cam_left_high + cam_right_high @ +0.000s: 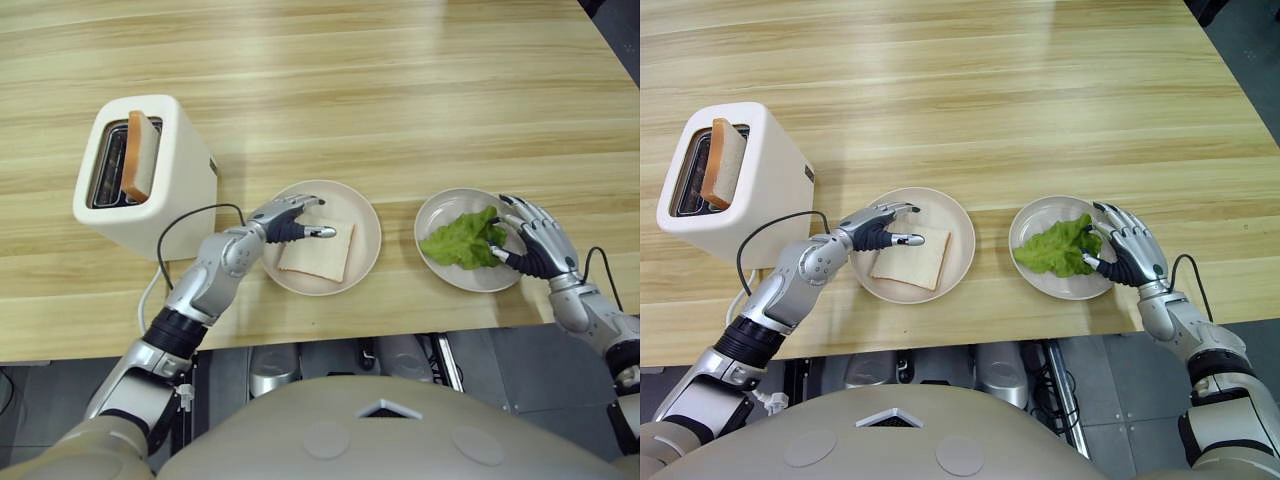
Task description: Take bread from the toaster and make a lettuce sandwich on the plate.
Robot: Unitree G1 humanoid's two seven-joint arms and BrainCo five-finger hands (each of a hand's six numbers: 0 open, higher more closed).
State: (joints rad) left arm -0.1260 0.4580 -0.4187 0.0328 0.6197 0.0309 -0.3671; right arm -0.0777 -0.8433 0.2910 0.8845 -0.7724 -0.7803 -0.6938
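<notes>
Left hand (285,222), fingers extended and empty, hovers over bread slice (318,252) on plate (362,215). Right hand (535,240) pinches lettuce (462,240) on second plate (438,203). Second slice (140,155) stands half-hidden in toaster (180,175).

bread slice (141,150): lower half hidden in toaster (172,205) slot; lettuce (455,243): right edge under right hand (541,243)

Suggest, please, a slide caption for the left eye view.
Left robot hand over the plated bread slice, right robot hand at the lettuce, second slice in the toaster.
</notes>
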